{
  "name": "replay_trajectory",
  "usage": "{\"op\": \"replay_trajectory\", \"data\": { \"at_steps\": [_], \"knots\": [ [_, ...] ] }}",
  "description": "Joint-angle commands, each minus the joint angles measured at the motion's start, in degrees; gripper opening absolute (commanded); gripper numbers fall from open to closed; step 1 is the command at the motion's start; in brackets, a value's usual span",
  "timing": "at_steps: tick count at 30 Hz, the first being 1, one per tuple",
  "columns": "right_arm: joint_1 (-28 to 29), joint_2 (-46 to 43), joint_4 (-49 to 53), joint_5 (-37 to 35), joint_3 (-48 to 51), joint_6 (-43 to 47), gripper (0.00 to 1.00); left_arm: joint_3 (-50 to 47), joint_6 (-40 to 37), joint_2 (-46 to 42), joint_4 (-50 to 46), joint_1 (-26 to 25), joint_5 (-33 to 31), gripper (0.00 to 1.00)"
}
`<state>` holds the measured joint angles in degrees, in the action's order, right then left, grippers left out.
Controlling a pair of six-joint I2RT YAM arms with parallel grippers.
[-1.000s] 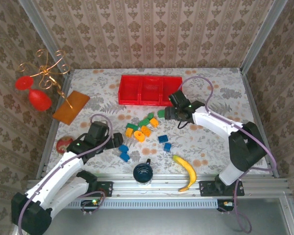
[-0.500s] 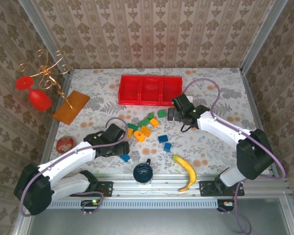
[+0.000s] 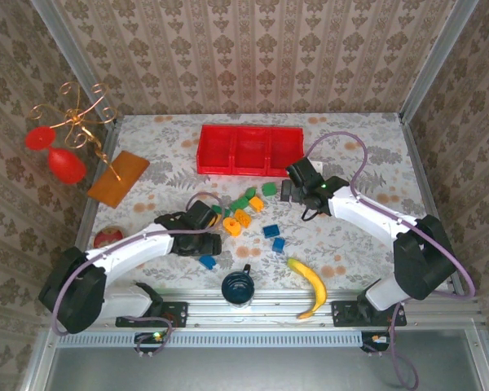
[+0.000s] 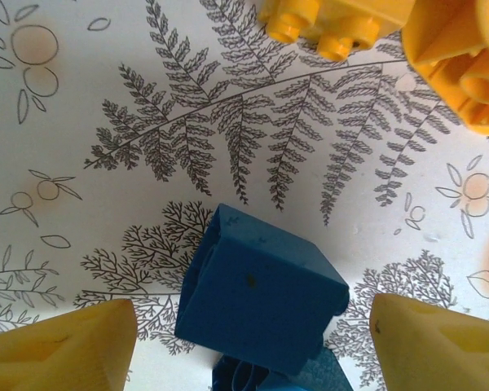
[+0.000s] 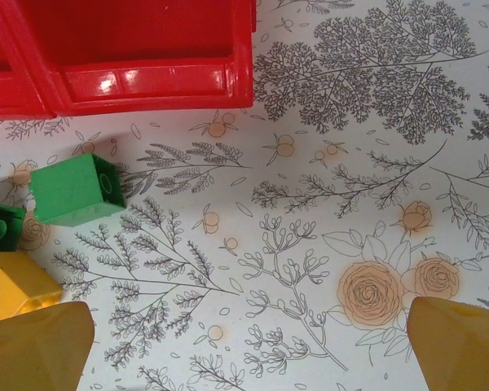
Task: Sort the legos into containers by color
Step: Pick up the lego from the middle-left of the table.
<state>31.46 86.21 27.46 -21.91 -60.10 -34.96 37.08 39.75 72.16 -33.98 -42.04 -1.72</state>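
Blue, green and orange-yellow legos lie scattered mid-table. My left gripper (image 3: 208, 243) stands low over a blue lego (image 4: 261, 293). Its yellow fingertips (image 4: 65, 350) flank that brick with a gap on each side, so it is open. A second blue piece (image 4: 269, 379) lies just under it. Two orange-yellow legos (image 4: 334, 20) lie beyond. My right gripper (image 3: 287, 191) is open on bare cloth, just right of a green lego (image 3: 269, 188) (image 5: 75, 189). The red three-compartment container (image 3: 202, 151) (image 5: 147, 85) stands behind it.
A banana (image 3: 310, 285) and a dark blue cup (image 3: 238, 287) sit near the front edge. An orange-brown board (image 3: 118, 177) and a gold wire stand (image 3: 69, 122) are at the back left. Two more blue legos (image 3: 274, 237) lie between the grippers.
My left gripper slid right and settled over the blue lego, its jaws narrowing. My right gripper drew back to the right of the green lego and opened wider.
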Motion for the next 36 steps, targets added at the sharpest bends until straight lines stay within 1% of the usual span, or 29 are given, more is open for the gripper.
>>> {"op": "replay_trajectory", "data": {
  "at_steps": [1,3,10,18,22,30,33,36],
  "knots": [
    [0.35,-1.58,1.1,-2.18,-0.07,-1.34,1.0,1.77,-1.65,1.3,-0.3,-0.47,-0.4,0.76],
    [0.35,-1.49,0.93,-2.18,0.06,-1.5,1.0,1.79,-1.76,2.03,-0.17,-0.24,-1.41,0.75],
    [0.35,-0.98,0.49,-2.15,0.15,-2.04,1.0,1.51,-2.04,4.58,2.11,1.69,-3.62,0.67],
    [0.35,-0.92,0.39,-1.95,0.17,-2.31,1.0,1.04,-2.38,5.53,3.59,3.97,-4.7,0.66],
    [0.35,-1.3,0.57,-2.19,0.23,-2.31,1.0,0.48,-2.29,5.23,2.89,4.06,-4.32,0.65],
    [0.35,-1.58,0.4,-2.18,0.33,-2.39,1.0,-2.42,-0.49,4.03,3.89,3.57,-0.77,0.64],
    [0.35,-1.57,0.31,-2.23,0.18,-2.39,1.0,-2.8,0.02,4.94,4.6,3.12,-0.53,0.59],
    [0.35,-1.49,0.13,-2.24,0.07,-2.26,1.0,-2.5,-0.06,5.59,4.79,3.11,-1.3,0.49]
  ]
}}
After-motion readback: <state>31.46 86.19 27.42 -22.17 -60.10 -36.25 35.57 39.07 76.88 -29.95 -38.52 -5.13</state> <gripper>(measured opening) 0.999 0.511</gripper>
